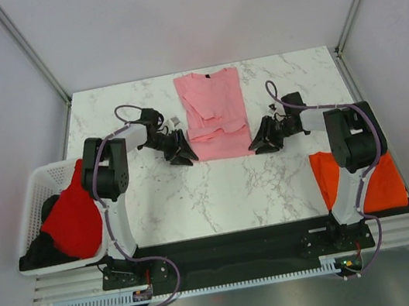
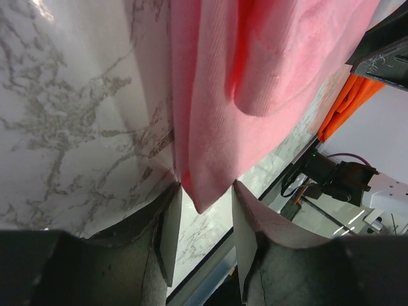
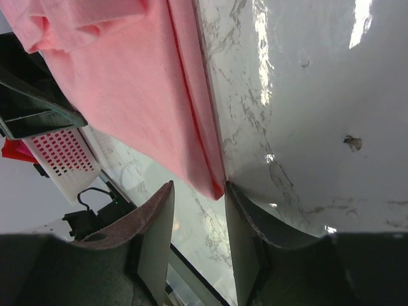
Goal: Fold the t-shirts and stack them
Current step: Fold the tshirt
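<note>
Over the marble table [image 1: 234, 187], left claw [image 1: 183, 156] and right claw [image 1: 260, 145] reach inward, each apart at a pink t-shirt [image 1: 213, 112] corner.

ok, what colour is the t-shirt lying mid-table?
Plain light pink fabric t-shirt, no print visible; shows best in the top external view.

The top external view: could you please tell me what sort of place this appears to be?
Probably a robot test cell, not a home: a marble-patterned table walled in by plain white panels, a metal mounting rail along its near edge, and a pink t-shirt laid out on top.
</note>
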Robot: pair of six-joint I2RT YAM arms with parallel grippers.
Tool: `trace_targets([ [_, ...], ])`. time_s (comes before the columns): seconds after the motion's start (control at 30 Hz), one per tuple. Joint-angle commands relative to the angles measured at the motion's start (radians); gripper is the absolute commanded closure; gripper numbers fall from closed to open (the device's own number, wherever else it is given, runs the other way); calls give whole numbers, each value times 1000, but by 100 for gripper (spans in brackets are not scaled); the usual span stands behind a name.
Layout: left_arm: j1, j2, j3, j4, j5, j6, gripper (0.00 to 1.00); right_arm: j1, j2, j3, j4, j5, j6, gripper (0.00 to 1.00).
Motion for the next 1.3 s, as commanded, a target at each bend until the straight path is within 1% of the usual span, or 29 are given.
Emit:
trace_targets([
  [0.0,-7,15,35,17,14,-20,56,10,30,0,8,36,-6,54],
  [0.07,-7,18,41,16,15,-20,59,13,36,-3,8,36,-6,56],
  [0.1,-7,20,42,14,17,-20,61,16,39,-3,14,36,-5,62],
  [0.17,-7,24,47,16,15,-20,72,17,48,-6,26,22,12,72],
  [0.2,-7,26,49,13,12,-20,78,19,51,-6,41,16,15,83],
  [0.23,-7,26,52,11,11,-21,88,22,53,-3,46,13,17,89],
  [0.3,-7,21,58,8,15,-21,98,20,51,2,55,2,20,100],
  [0.47,-9,-57,56,-32,9,-4,98,19,-14,-10,63,-50,32,100],
  [0.5,-9,-74,52,-45,4,0,98,20,-48,-18,61,-54,40,100],
  [0.63,-9,-155,12,-105,-17,38,98,19,-140,-91,54,-83,57,100],
  [0.7,-10,-200,-2,-110,-12,45,98,19,-200,-119,48,-93,60,100],
  [0.93,-30,-273,-30,-122,-31,85,98,19,-352,-233,20,-96,60,100],
  [1.27,-61,-405,-132,-122,-39,89,98,19,-525,-254,-87,-94,8,100],
])
